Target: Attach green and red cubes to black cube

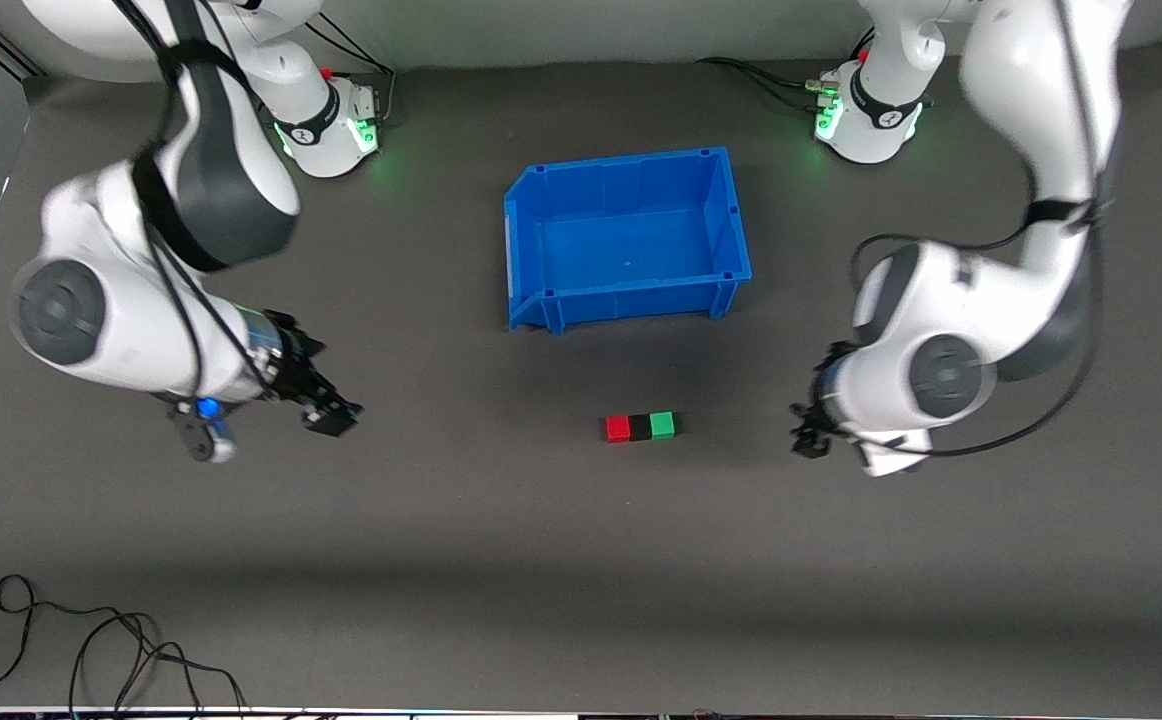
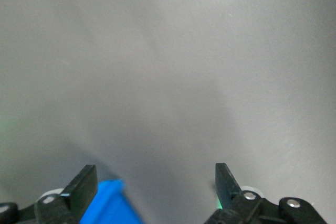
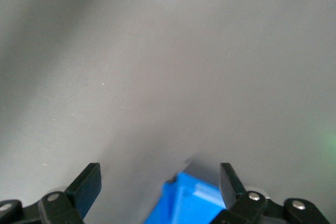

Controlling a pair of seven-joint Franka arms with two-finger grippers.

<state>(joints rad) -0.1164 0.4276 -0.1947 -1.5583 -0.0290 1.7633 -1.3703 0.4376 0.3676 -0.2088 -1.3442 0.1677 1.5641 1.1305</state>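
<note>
Nearer the front camera than the blue bin [image 1: 627,240], red cube [image 1: 618,428], black cube [image 1: 640,427] and green cube [image 1: 662,425] sit joined in a row between the left gripper [image 1: 809,432] and right gripper [image 1: 333,415], both with fingers wide apart, empty.

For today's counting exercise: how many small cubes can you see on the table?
3, in one touching row, nearer the front camera than the blue bin: red cube toward the right arm's end, black cube in the middle, green cube toward the left arm's end. None appear hidden.
</note>
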